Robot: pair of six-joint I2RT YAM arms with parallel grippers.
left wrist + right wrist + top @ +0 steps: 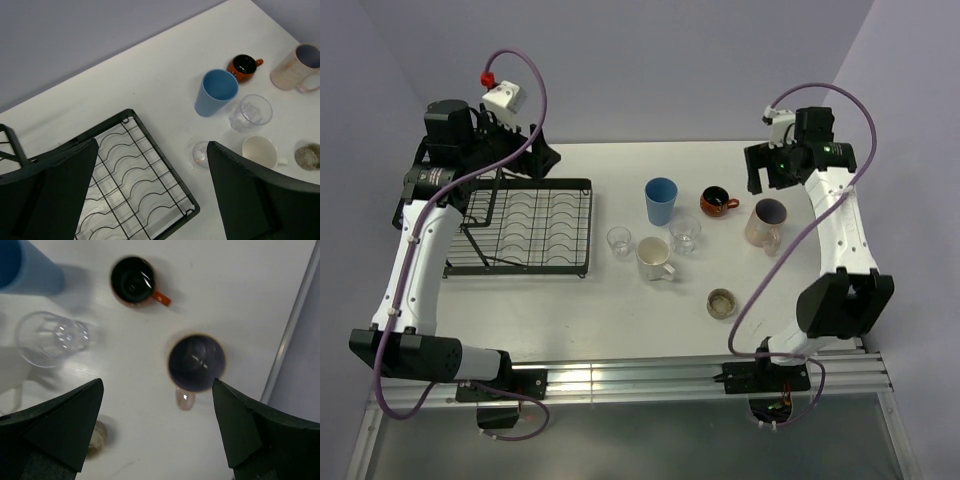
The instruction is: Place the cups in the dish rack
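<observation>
Seven cups (653,258) on white table (620,315), lilac walls (650,60); left end effector (152,150) and right end effector (157,385) apart

Overhead view, wrists downward, sharing blue tumbler (661,200)

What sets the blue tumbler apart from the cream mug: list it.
The blue tumbler has no handle; the cream mug has a side handle. The tumbler stands taller and tapers toward its base; the mug is squatter. The tumbler sits nearer the far edge of the table than the mug. Both stand upright, empty, outside the dish rack.
</observation>
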